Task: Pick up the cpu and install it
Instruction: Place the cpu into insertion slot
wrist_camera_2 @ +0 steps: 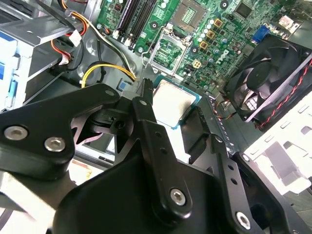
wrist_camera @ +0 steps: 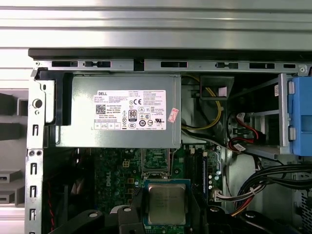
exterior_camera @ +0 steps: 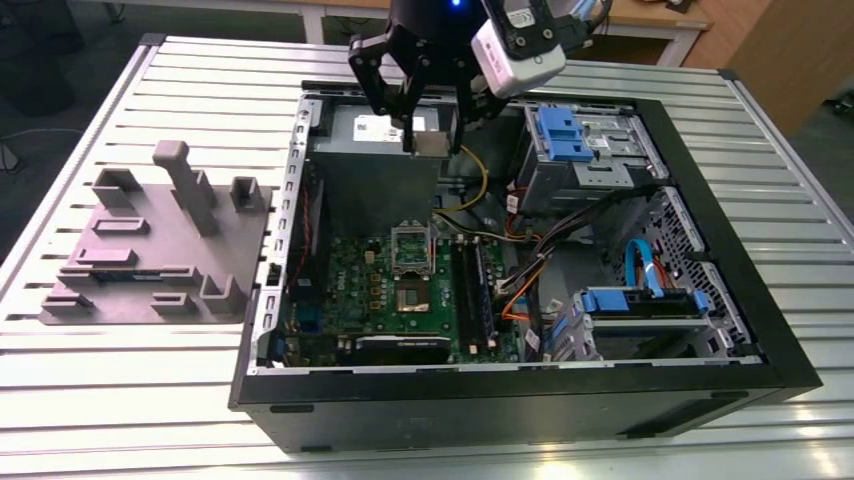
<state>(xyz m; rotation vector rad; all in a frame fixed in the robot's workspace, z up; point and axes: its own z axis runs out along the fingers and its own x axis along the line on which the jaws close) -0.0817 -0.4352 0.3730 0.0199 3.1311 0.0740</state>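
The cpu (exterior_camera: pixel 430 143) is a small square chip with a silver-grey top, held in the air over the open computer case. My gripper (exterior_camera: pixel 429 138) is shut on it, one black finger on each side. In both wrist views the cpu (wrist_camera_2: pixel 173 101) (wrist_camera: pixel 166 204) shows flat between the gripper's (wrist_camera_2: pixel 171 114) (wrist_camera: pixel 166 210) fingers. It hangs above the near edge of the grey power supply (wrist_camera: pixel 122 109). The green motherboard (exterior_camera: pixel 367 285) lies lower in the case, with its socket (exterior_camera: pixel 414 292) bare and the metal socket frame (exterior_camera: pixel 411 243) (wrist_camera_2: pixel 168 51) flipped open.
A grey fixture block (exterior_camera: pixel 160 250) with upright pegs sits on the slatted table at the exterior view's left. Blue drive cages (exterior_camera: pixel 561 130) (exterior_camera: pixel 641 300), bundled cables (exterior_camera: pixel 534 260) and a black fan (wrist_camera_2: pixel 273 83) crowd the case around the board.
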